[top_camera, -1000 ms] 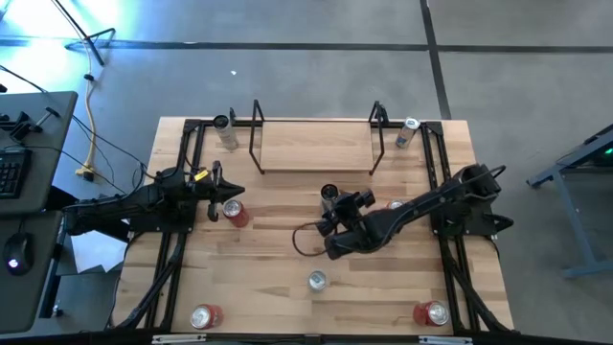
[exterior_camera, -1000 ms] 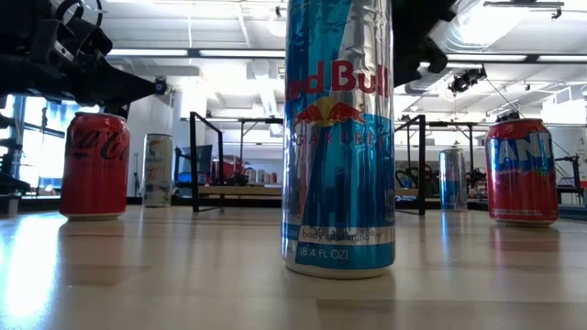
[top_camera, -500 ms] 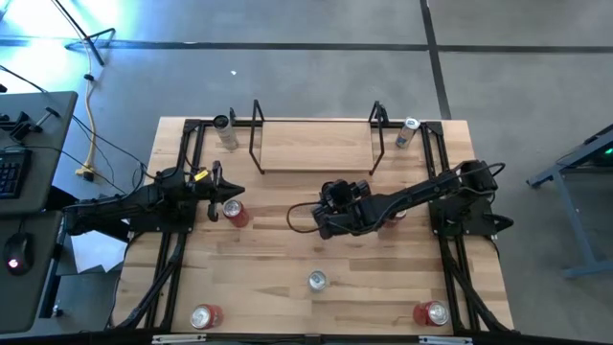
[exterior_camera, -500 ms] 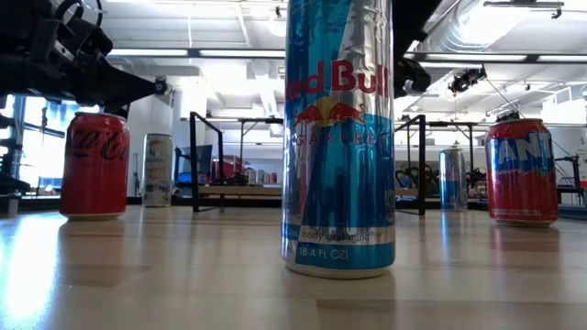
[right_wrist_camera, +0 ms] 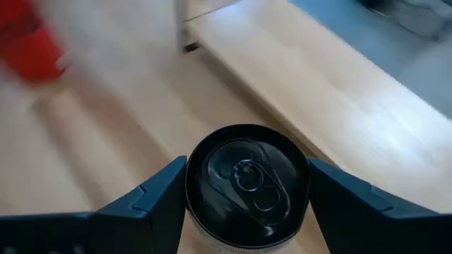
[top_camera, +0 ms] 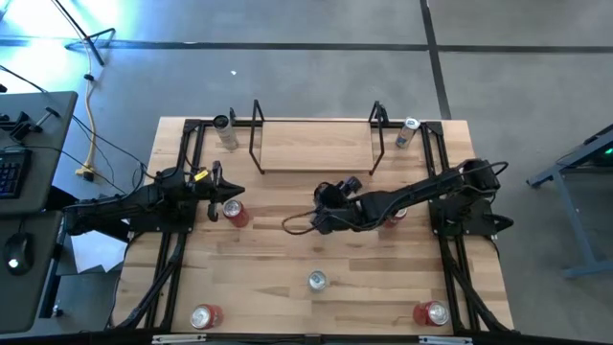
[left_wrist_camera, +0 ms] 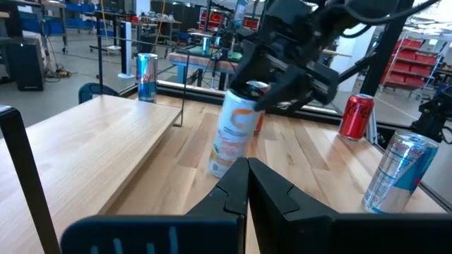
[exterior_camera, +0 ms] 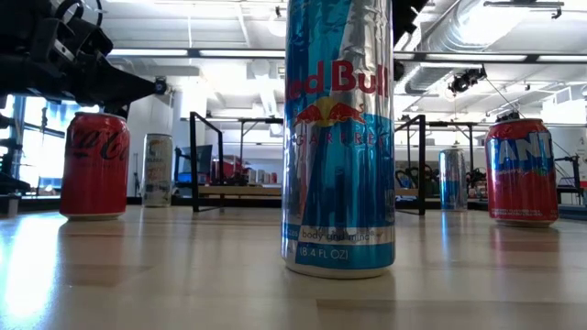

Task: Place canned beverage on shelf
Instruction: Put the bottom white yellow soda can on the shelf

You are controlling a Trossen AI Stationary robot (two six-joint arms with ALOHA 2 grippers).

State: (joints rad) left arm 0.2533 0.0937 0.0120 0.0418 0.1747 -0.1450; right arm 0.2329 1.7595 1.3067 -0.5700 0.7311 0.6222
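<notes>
Closest to us in the right wrist view, the canned beverage (right_wrist_camera: 247,176) sits squarely between the right jaws. Its dark lid faces the camera and one finger (right_wrist_camera: 159,197) presses in at each side of the rim, so we read the jaws as closed onto the can at about the can's own width. From the left wrist view the same can (left_wrist_camera: 232,134), white with orange print, leans well off upright in that grip. We cannot tell whether its base touches the bench (top_camera: 287,259). Its long axis runs well off vertical, in line with the way the jaws come down over it.

The shelf (top_camera: 311,146) lies just beyond the can. From above, the can and the right jaws are a short way in front of the shelf's front edge, near the middle of its length and between its two black rod frames. We judge that the coming move turns on that one relation. The board's long axis runs across the bench, so the can has to travel straight away from the front edge, rise over the low lip, and land upright on the open wood.

The right arm (top_camera: 421,192) is clearly the nearer one. Farther from the shelf's middle, the left jaws are pressed fully together and hold nothing. They wait off the shelf's left end and forward of it, just beside a red can (top_camera: 233,212).
</notes>
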